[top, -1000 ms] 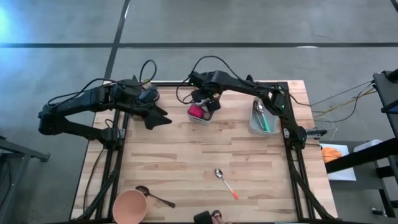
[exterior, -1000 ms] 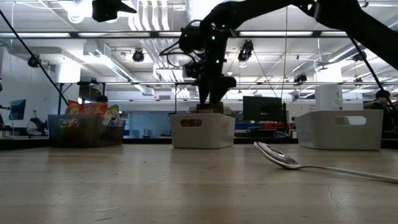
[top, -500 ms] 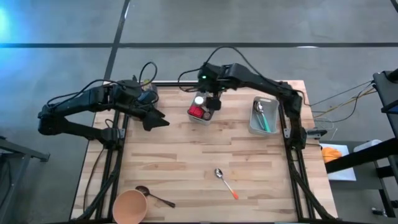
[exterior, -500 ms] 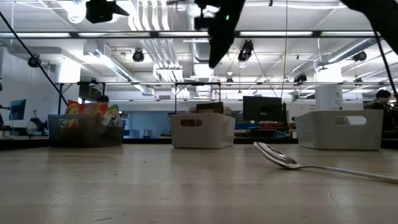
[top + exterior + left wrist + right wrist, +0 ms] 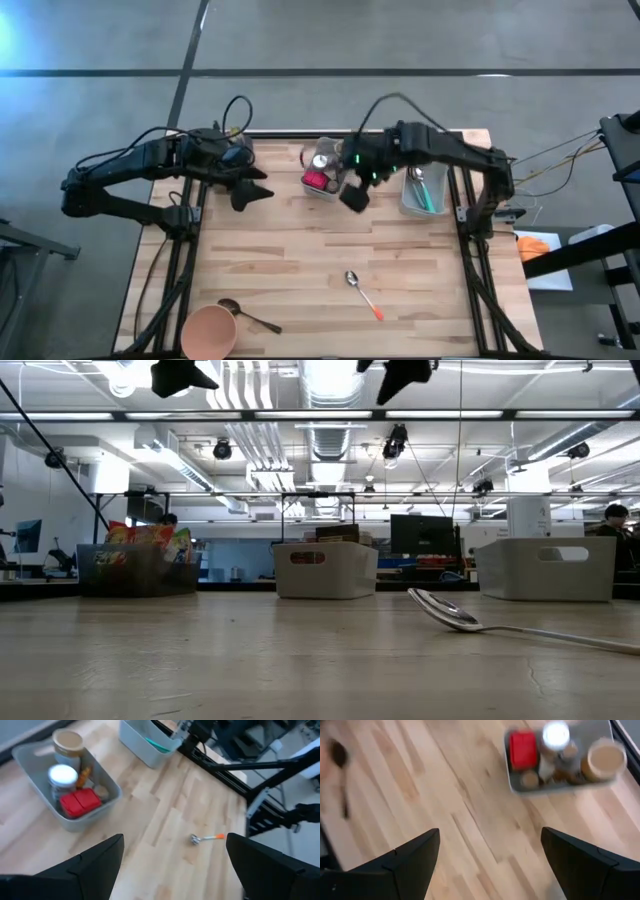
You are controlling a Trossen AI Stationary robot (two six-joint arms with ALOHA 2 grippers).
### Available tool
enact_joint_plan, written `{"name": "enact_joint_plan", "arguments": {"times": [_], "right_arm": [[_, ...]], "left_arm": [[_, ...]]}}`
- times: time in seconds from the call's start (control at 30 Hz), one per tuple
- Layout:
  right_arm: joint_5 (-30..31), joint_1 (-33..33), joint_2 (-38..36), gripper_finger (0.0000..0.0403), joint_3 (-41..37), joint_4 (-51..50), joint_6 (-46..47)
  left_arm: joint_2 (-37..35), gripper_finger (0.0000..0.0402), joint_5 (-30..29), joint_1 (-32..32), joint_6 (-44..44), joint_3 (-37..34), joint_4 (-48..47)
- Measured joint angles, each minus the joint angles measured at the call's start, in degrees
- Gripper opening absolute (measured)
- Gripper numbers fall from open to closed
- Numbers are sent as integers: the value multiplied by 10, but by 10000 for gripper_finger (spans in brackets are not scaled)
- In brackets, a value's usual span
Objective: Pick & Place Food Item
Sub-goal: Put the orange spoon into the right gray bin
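A grey bin point(image 5: 322, 173) at the table's far middle holds food: a red item point(image 5: 79, 802), a white-lidded jar point(image 5: 62, 774) and a tan-lidded jar point(image 5: 67, 741). My right gripper point(image 5: 352, 196) hangs high above the wood just near and right of this bin, open and empty, fingers slanting down point(image 5: 490, 865). The red item point(image 5: 522, 749) shows in its wrist view too. My left gripper point(image 5: 250, 192) waits left of the bin, raised, open and empty point(image 5: 172, 865).
A second grey bin point(image 5: 422, 188) with utensils stands at the far right. An orange-handled spoon point(image 5: 362, 293) lies near the table's middle front. A tan bowl point(image 5: 208, 332) and a dark spoon point(image 5: 245, 314) sit at the near left. A snack bin point(image 5: 140, 565) stands at the far left.
My right gripper has risen out of the food bin and swung toward the table's near and right side, rolling its wrist as it went. It stays open and carries nothing. The bin's items lie where they were.
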Motion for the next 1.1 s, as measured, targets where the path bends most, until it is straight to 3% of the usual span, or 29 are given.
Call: {"name": "enact_joint_plan", "arguments": {"times": [0.17,0.53,1.1], "right_arm": [[67,86,4,345,-8,-57,75],[82,213,35,345,-70,-45,207],[5,324,35,345,-309,264,418]], "left_arm": [[2,354,-23,0,34,-4,10],[2,354,-13,0,54,-79,86],[-46,354,127,-5,86,-173,156]]}}
